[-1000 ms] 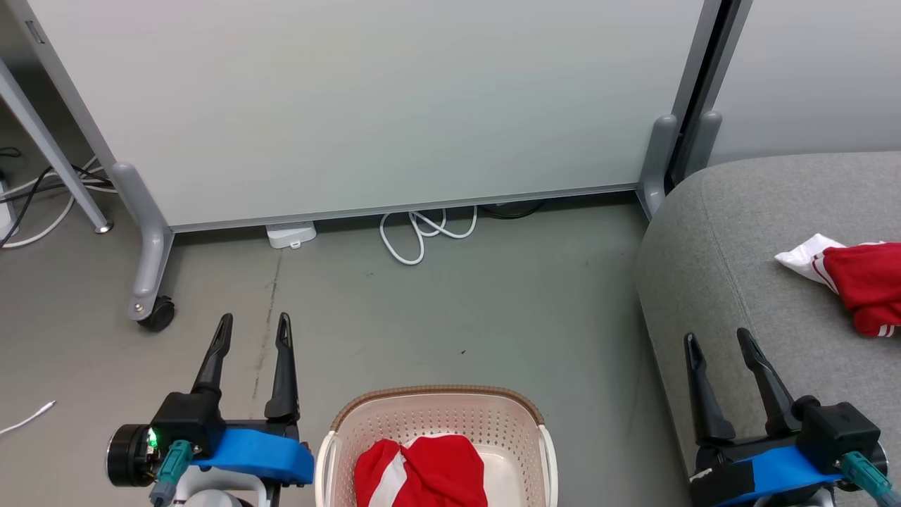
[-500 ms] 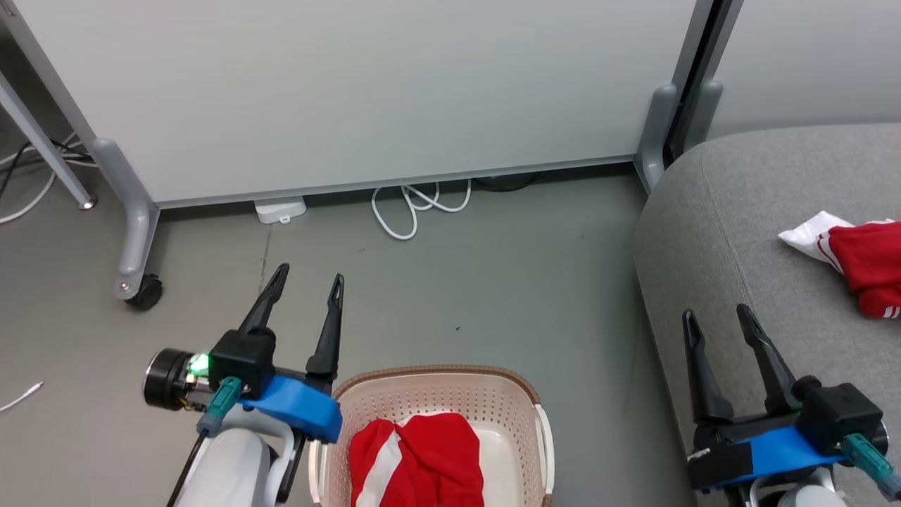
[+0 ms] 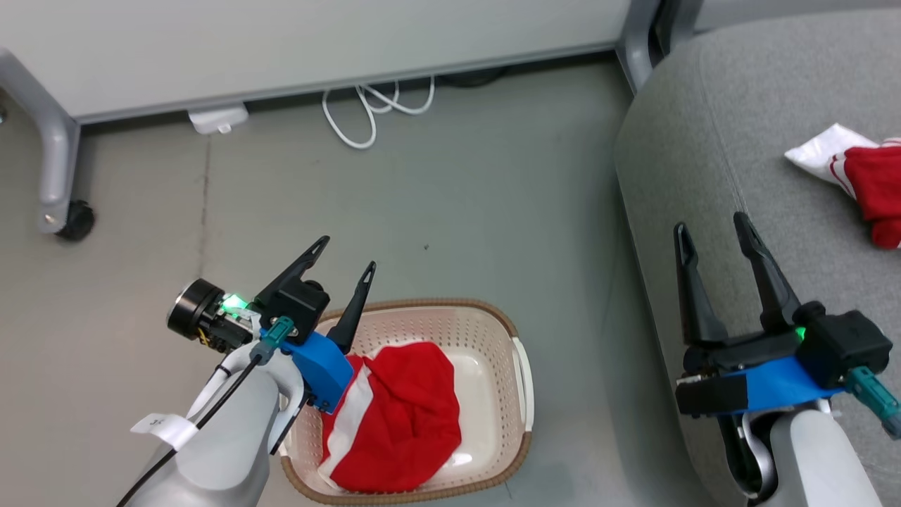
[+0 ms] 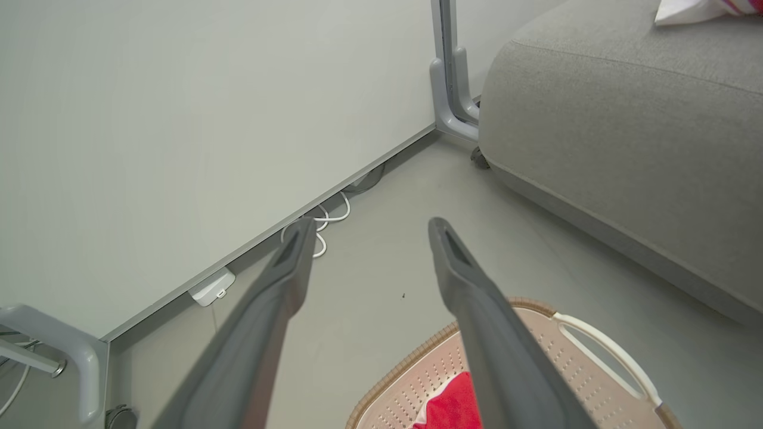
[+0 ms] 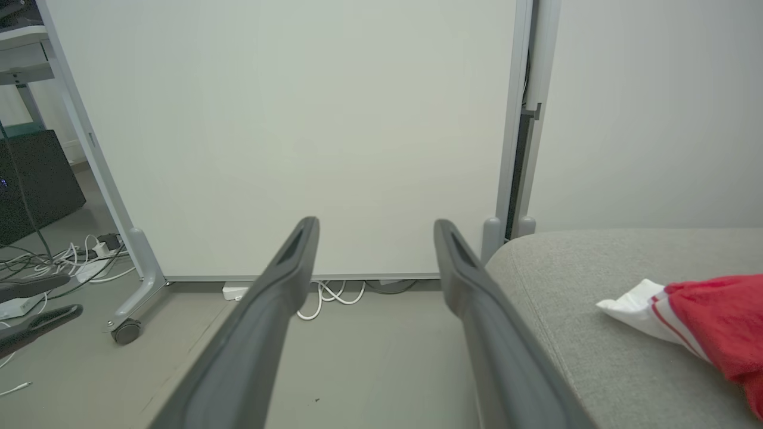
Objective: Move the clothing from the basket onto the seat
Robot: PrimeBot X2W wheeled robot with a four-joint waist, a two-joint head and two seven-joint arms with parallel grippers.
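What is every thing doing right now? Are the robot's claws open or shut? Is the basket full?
left gripper: open, holding nothing, by the basket's left side
right gripper: open, holding nothing
basket: upright on the floor, one garment inside
garment in the basket: crumpled, not gripped
garment on the sofa: crumpled, lying loose
sofa: one garment on it

Head view: high, tilted steeply down at floor point(image 3: 493, 211); basket point(image 3: 436, 304) low centre, sofa point(image 3: 704, 176) right. Left wrist view: just above basket's rim, angled down across floor to panel point(image 4: 179, 119) and sofa's corner. Right wrist view: beside sofa, level, facing panel square-on. All three share panel's base, floor, sofa's end.
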